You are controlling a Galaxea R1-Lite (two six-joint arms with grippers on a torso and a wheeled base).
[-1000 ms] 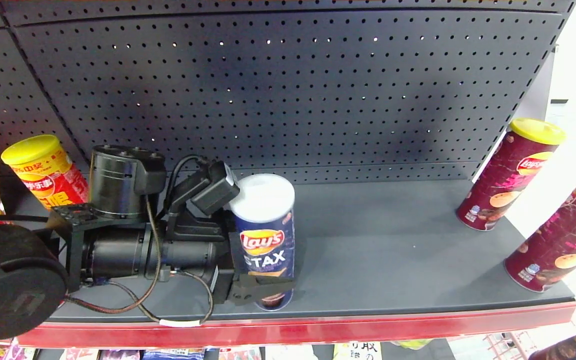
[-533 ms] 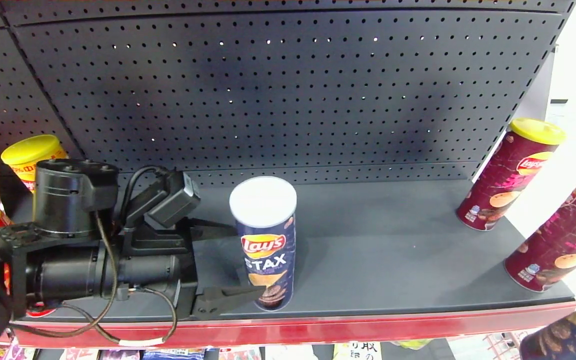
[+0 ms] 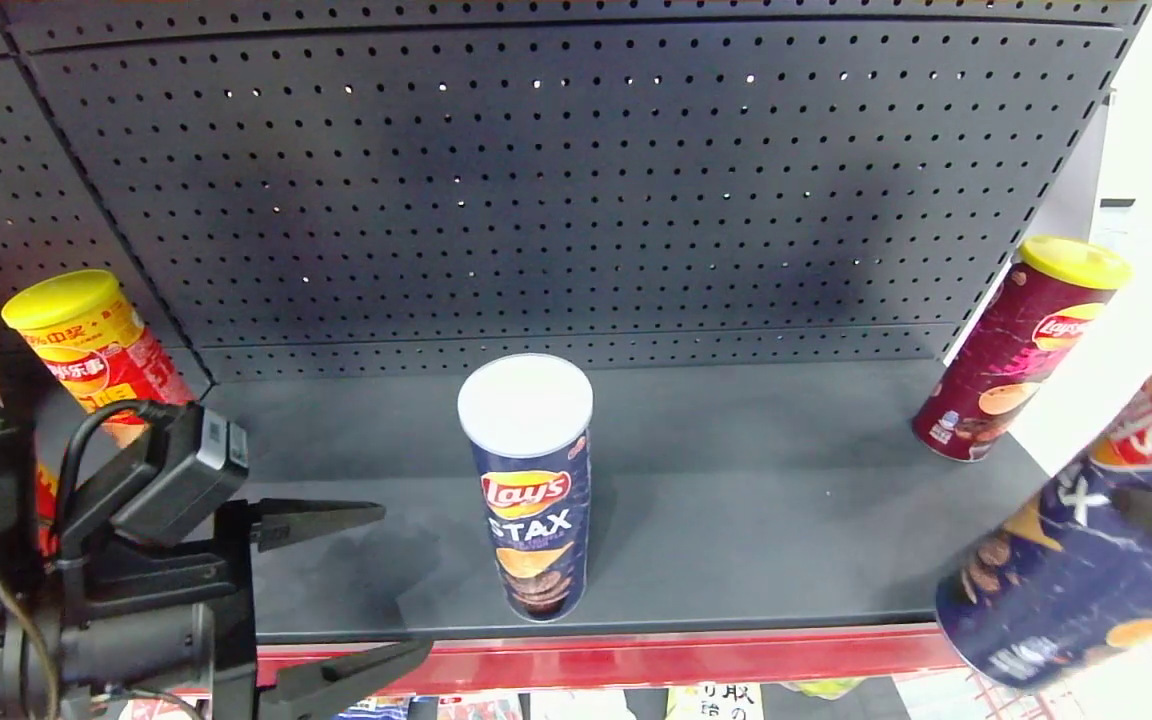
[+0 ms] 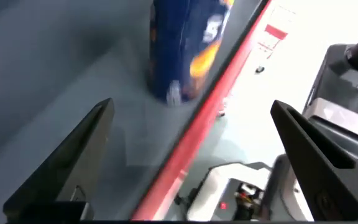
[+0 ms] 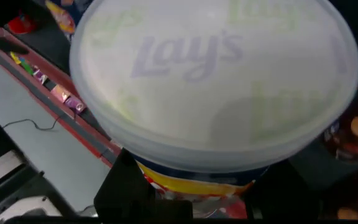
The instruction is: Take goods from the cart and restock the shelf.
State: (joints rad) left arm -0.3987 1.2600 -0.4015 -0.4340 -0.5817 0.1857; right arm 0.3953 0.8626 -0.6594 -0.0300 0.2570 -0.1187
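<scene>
A blue chip can (image 3: pixel 526 490) with a white lid stands upright and free at the middle of the dark shelf (image 3: pixel 756 510). My left gripper (image 3: pixel 406 580) is open, low and to the can's left at the shelf's front edge. In the left wrist view the same can (image 4: pixel 188 46) stands ahead of the spread fingers (image 4: pixel 73 162), apart from them. A second blue can (image 3: pixel 1076 560) hangs tilted at the shelf's front right corner, with my right gripper (image 3: pixel 1151 520) shut on it. Its pale lid (image 5: pixel 216 74) faces the right wrist camera.
A maroon can with a yellow lid (image 3: pixel 1021 350) stands at the shelf's right end. Red cans with yellow lids (image 3: pixel 91 340) stand at the far left. A pegboard wall (image 3: pixel 576 200) backs the shelf, and a red lip (image 3: pixel 636 655) runs along its front. Open shelf lies either side of the standing can.
My left gripper let go of the standing can, opened, and drew back leftward towards the shelf front. The right gripper rose into view at the lower right with a second blue can.
</scene>
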